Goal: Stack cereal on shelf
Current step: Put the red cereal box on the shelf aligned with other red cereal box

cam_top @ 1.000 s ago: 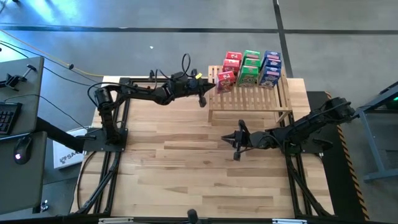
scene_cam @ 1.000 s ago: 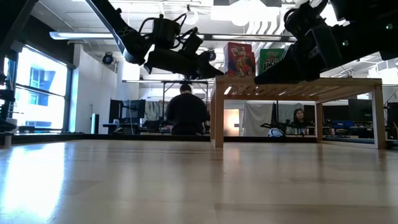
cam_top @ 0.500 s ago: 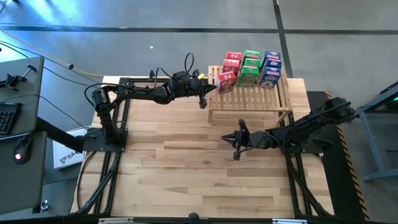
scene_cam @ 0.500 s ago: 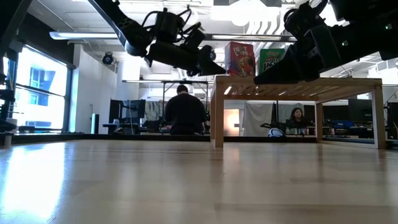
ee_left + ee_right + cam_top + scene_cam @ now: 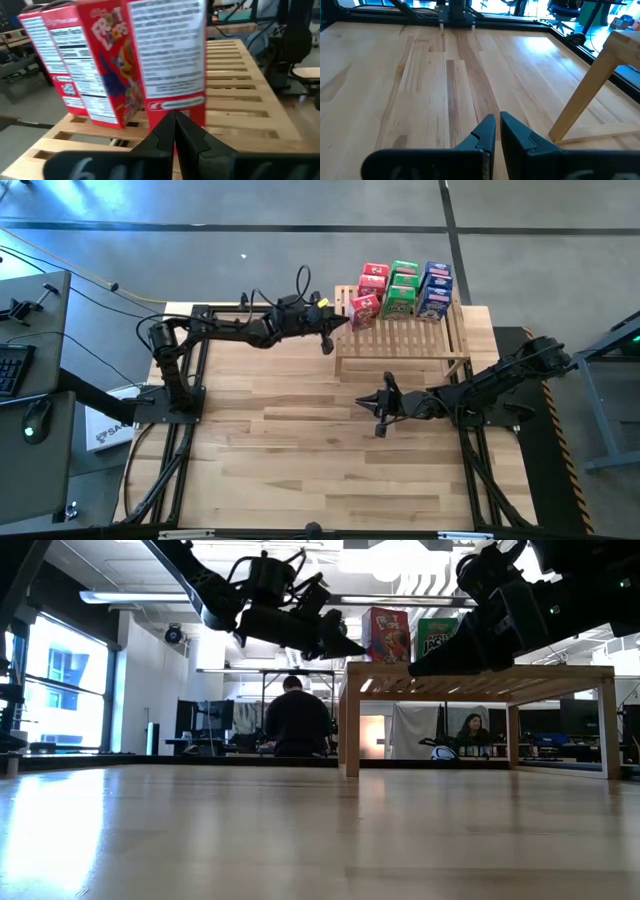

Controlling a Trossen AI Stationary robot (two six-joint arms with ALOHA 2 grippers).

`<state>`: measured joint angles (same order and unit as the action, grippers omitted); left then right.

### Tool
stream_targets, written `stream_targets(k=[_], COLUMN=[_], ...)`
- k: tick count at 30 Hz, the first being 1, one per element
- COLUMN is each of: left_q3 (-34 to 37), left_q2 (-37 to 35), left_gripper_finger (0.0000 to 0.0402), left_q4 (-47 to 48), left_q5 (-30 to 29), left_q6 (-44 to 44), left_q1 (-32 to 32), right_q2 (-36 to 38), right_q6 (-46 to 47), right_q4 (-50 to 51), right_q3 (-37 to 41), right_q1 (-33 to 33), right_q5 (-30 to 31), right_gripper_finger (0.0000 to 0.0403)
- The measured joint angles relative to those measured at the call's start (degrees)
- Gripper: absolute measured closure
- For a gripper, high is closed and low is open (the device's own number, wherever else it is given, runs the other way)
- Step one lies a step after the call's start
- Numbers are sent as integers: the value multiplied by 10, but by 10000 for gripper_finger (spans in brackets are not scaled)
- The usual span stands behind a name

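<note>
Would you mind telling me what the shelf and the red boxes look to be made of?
Shelf: seemingly pale unfinished wood, with grain showing along its slats. Red boxes: likely thin printed cardboard, with folded edges and slightly glossy print.

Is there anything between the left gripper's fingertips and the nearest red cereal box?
Nothing. In the left wrist view the shut left gripper points straight at the nearest red cereal box on the shelf, with only bare slats under the short stretch between.
</note>
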<state>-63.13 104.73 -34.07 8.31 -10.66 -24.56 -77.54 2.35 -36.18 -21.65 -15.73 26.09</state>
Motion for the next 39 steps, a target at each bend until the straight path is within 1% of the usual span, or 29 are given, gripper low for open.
stream_targets(k=[5, 9, 15, 24, 28, 32, 34, 37, 39], left_q3=[0, 0, 0, 0, 0, 0, 0, 0, 1], left_q2=[0, 3, 8, 4, -23, -32, -31, -21, -13], left_gripper_finger=[401, 401, 401, 401, 401, 401, 401, 401, 401], left_q4=[-6, -36, -56, -53, -33, -1, -2, 0, -4], left_q5=[-2, -2, -2, -10, 12, 70, 86, 82, 56], left_q6=[1, 3, 16, 13, 16, 32, 34, 29, 26], left_q1=[-2, -1, -6, -9, -9, -2, 5, 14, 17], right_q2=[0, 0, 0, 0, 0, 0, 0, 0, 0], right_q6=[0, 0, 0, 2, 2, 1, -1, -2, -2], right_q4=[-1, -3, -10, -13, -13, -10, -9, -9, -9], right_q3=[0, 0, 0, 0, 0, 0, 0, 0, 0], right_q1=[0, 0, 0, 0, 0, 0, 0, 0, 0], right_q5=[0, 3, 3, 3, 3, 3, 3, 1, -2], right_gripper_finger=[387, 387, 387, 387, 387, 387, 387, 387, 387])
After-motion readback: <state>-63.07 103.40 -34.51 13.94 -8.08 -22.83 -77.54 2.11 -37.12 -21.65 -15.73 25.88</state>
